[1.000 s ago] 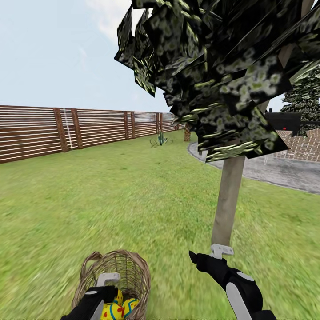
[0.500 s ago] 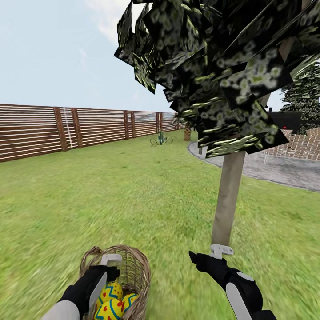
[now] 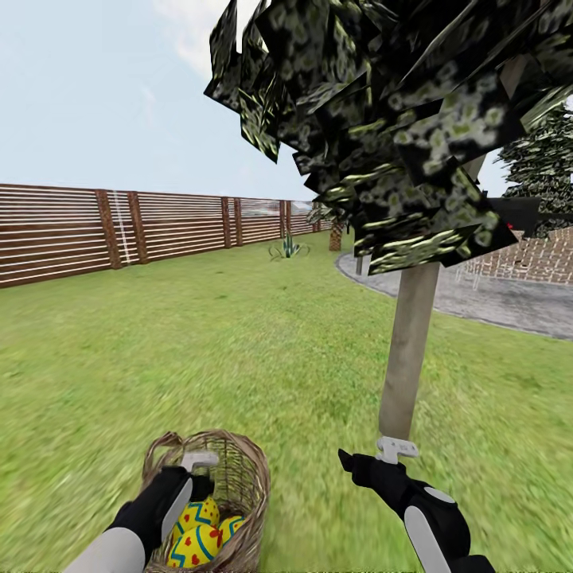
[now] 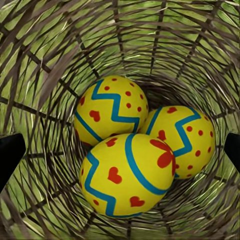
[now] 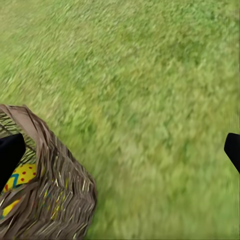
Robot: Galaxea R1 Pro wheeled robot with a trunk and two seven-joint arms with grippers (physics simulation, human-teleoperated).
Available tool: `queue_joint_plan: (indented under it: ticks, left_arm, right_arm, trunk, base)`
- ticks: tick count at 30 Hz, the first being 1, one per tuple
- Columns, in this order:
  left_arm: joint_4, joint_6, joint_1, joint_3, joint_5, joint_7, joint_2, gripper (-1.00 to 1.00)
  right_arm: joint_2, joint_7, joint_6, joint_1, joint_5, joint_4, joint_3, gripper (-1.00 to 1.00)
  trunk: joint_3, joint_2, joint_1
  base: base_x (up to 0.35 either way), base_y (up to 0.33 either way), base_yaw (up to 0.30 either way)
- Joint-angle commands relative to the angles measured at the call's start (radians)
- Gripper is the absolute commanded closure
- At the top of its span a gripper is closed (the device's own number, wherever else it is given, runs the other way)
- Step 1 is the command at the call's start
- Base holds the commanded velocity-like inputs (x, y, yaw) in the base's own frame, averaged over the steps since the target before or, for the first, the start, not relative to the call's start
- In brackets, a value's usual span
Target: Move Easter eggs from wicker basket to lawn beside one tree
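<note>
- While the left arm reaches forward and down from the lower left of the head view, its left gripper (image 3: 195, 471) hangs just above the mouth of the wicker basket (image 3: 239, 469), with the dark fingers pointing into it.
- In the left wrist view the dark fingertips (image 4: 10, 157) sit at the two edges of the picture, spread wide, with nothing between them but the basket's inside.
- All three Easter eggs (image 4: 132, 172) lie together at the bottom of the basket, touching one another; each is yellow with blue zigzag bands and red hearts and dots.
- The basket stands on the lawn (image 3: 239, 350), near the robot and to the left of the tree (image 3: 407, 350).
- The tree's pale trunk rises straight from the grass, and its dark blocky crown fills the upper right of the head view.
- The right arm is bent forward low on the right, and the right gripper (image 3: 374, 458) is held just before the foot of the trunk.
- In the right wrist view its dark fingertips (image 5: 11, 152) stand far apart and hold nothing, over grass, with the basket's woven side beside one of them.
- A brown slatted fence (image 3: 119, 231) runs along the far left of the garden, and a grey paved patio (image 3: 493, 302) lies beyond the tree.
</note>
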Motion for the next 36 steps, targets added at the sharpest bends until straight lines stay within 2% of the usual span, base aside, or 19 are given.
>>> queue_joint_plan:
  ticks: [1, 15, 18, 21, 30, 33, 36]
  left_arm:
    - [0.003, 0.006, -0.001, -0.002, 0.006, 0.006, 0.0, -1.0]
    - [0.03, 0.01, -0.009, 0.003, 0.01, 0.007, 0.001, -1.0]
    - [0.03, 0.016, -0.024, 0.003, 0.009, 0.007, 0.001, -1.0]
    - [0.029, 0.078, -0.061, 0.003, 0.009, 0.008, 0.001, -1.0]
    - [0.03, 0.174, -0.158, 0.0, 0.009, 0.013, 0.002, -1.0]
    - [0.029, 0.239, -0.19, 0.001, 0.013, 0.01, 0.003, -1.0]
    - [0.028, 0.267, -0.207, 0.001, 0.011, 0.013, 0.003, -1.0]
  right_arm:
    - [0.0, -0.01, 0.003, -0.001, -0.01, -0.001, 0.001, -1.0]
    - [0.0, -0.01, 0.002, -0.001, -0.012, -0.001, 0.002, -1.0]
    - [0.0, -0.01, 0.002, -0.001, -0.012, -0.001, 0.002, -1.0]
    - [0.0, -0.01, 0.002, -0.001, -0.012, -0.001, 0.002, -1.0]
    - [0.0, -0.01, 0.003, -0.001, -0.012, -0.001, 0.002, -1.0]
    - [0.0, -0.01, 0.003, -0.001, -0.012, -0.001, 0.003, -1.0]
    - [0.0, -0.01, 0.003, -0.001, -0.012, -0.001, 0.003, -1.0]
  trunk:
    - [-0.004, -0.008, 0.004]
    - [-0.048, -0.106, 0.057]
    - [-0.06, -0.106, 0.059]
    - [-0.071, -0.107, 0.06]
    - [-0.106, -0.109, 0.064]
    - [-0.106, -0.109, 0.064]
    - [-0.106, -0.109, 0.064]
  base:
    - [0.0, 0.0, 0.0]
    - [0.0, 0.0, 0.0]
    - [0.0, 0.0, 0.0]
    - [0.0, 0.0, 0.0]
    - [0.0, 0.0, 0.0]
    - [0.0, 0.0, 0.0]
    - [0.0, 0.0, 0.0]
